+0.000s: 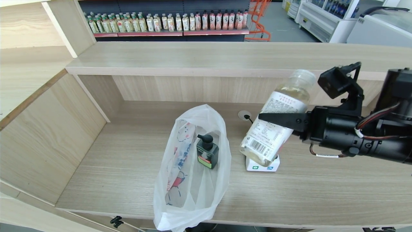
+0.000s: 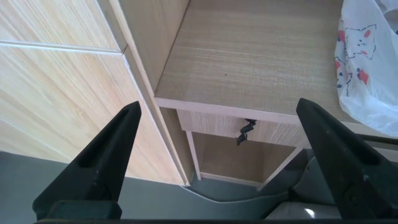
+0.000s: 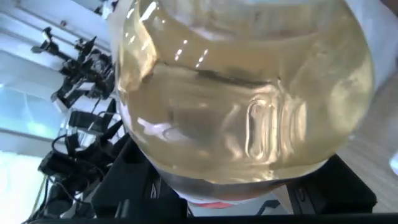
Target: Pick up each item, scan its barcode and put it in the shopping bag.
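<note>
Bottle [image 1: 276, 125] of pale yellow drink is up off the desk [image 1: 322, 193], clamped in the right end effector [image 1: 268, 124], which squeezes its middle. It leans, with the cap toward 1 o'clock and the bottom toward 7 o'clock, right over the little white scanner [image 1: 262, 167]. Its barcode [image 1: 258, 147] sits low on the label, close to the scanner. So I think this is the scan step.

The shopping bag [image 1: 223, 174] lies open at 9 o'clock from the scanner, with a dark pump bottle [image 1: 207, 151] inside. Next, the bottle likely has to go toward 9 o'clock, over the bag's mouth, then down, and be let go gently.

The left end effector [image 2: 217, 168] has its fingers wide apart, holding nothing, near the desk's front edge.
</note>
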Motion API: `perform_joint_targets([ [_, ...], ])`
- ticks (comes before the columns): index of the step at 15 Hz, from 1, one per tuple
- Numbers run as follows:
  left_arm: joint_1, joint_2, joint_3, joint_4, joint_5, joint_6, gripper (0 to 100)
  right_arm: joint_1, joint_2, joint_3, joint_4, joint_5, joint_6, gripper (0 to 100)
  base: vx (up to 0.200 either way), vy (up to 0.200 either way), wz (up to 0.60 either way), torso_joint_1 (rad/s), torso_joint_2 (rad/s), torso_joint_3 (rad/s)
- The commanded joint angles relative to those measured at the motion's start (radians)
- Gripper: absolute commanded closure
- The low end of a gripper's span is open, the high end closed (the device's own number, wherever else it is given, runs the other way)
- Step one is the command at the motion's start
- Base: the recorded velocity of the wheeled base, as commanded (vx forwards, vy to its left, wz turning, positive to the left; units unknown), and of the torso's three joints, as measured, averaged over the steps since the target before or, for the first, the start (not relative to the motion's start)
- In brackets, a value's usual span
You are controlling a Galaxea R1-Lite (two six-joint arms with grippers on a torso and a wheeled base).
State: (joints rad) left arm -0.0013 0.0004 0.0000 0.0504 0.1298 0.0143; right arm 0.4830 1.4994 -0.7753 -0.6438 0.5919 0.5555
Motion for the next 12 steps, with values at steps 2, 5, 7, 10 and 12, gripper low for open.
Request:
perform_joint_targets([
  [2, 0.000, 0.000, 0.000, 0.000, 0.001, 0.000, 0, 0.049, 0.027, 0.007, 0.019, -0.043, 0.015, 100, 0.000, 0.000, 0.00, 0.000, 0.00, 0.000],
  [5, 0.000, 0.000, 0.000, 0.000, 0.001, 0.000, 0, 0.072, 0.028, 0.022, 0.018, -0.063, 0.012, 100, 0.000, 0.000, 0.00, 0.000, 0.00, 0.000],
  [7, 0.000, 0.000, 0.000, 0.000, 0.001, 0.000, 0, 0.097, 0.021, 0.044, 0.012, -0.067, -0.005, 100, 0.000, 0.000, 0.00, 0.000, 0.00, 0.000],
  [10, 0.000, 0.000, 0.000, 0.000, 0.001, 0.000, 0, 0.111, 0.039, 0.103, 0.004, -0.067, -0.158, 100, 0.000, 0.000, 0.00, 0.000, 0.00, 0.000],
  [12, 0.000, 0.000, 0.000, 0.000, 0.001, 0.000, 0, 0.123, 0.078, 0.156, -0.062, -0.066, -0.241, 100, 0.000, 0.000, 0.00, 0.000, 0.00, 0.000],
])
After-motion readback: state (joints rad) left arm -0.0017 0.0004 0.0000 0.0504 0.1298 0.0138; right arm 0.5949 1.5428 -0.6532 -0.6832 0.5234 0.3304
